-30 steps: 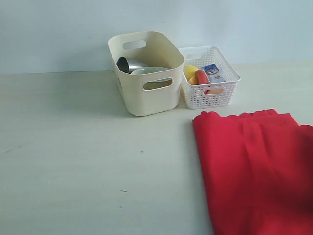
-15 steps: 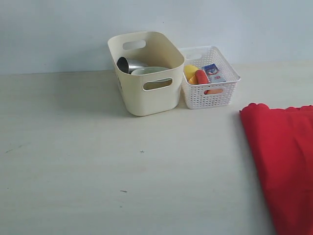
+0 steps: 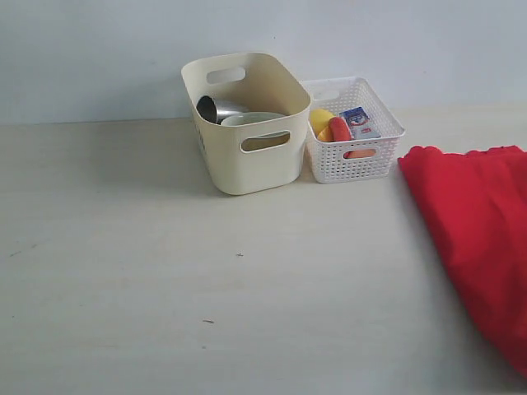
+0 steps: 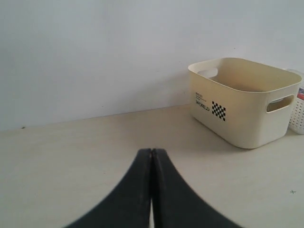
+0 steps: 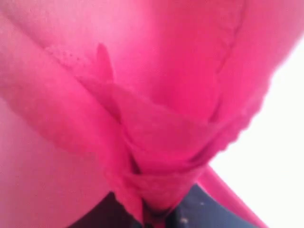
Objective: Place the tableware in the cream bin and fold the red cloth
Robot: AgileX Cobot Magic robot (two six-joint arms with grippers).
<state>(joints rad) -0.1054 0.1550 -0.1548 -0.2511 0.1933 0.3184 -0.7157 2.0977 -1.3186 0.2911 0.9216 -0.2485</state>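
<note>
The cream bin [image 3: 247,123] stands at the back of the table with the steel cup [image 3: 216,108] and the pale bowl [image 3: 251,120] inside; the other tableware is hidden. In the left wrist view the cream bin [image 4: 244,102] lies ahead of my left gripper [image 4: 152,152], which is shut on nothing above bare table. The red cloth [image 3: 482,222] lies spread on the table at the right edge of the exterior view. It fills the right wrist view, where my right gripper [image 5: 156,216] is shut on a gathered fold of the red cloth [image 5: 161,142]. Neither gripper shows in the exterior view.
A white lattice basket [image 3: 352,160] holding a lemon [image 3: 320,120], an orange item and a blue carton [image 3: 359,122] stands right of the cream bin, close to the cloth's far left corner. A pale wall runs behind the table.
The red cloth has been pulled right across the table, from beside the middle to the right edge, and now lies slanted with its scalloped corner nearer the basket.
</note>
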